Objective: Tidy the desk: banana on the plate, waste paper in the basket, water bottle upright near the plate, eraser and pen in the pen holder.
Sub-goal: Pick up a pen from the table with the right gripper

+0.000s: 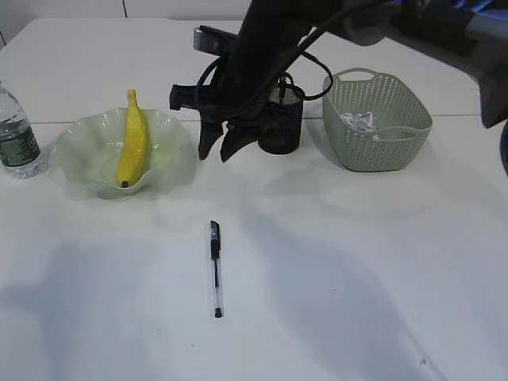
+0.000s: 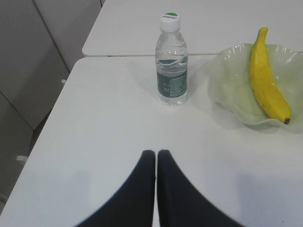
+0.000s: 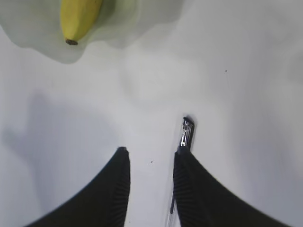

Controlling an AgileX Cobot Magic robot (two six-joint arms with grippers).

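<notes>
Smooth white desk. The curved yellow banana lies in the ruffled, translucent green plate. At the plate's nine o'clock, just beside it, the clear ribbed bottle stands upright. Crumpled paper sits in the perforated sage basket, the black mesh holder at its nine o'clock. The slim clear pen lies bare at six o'clock. Right gripper hangs above it, ridged jaws spread, empty. Left gripper: jaws pressed together.
</notes>
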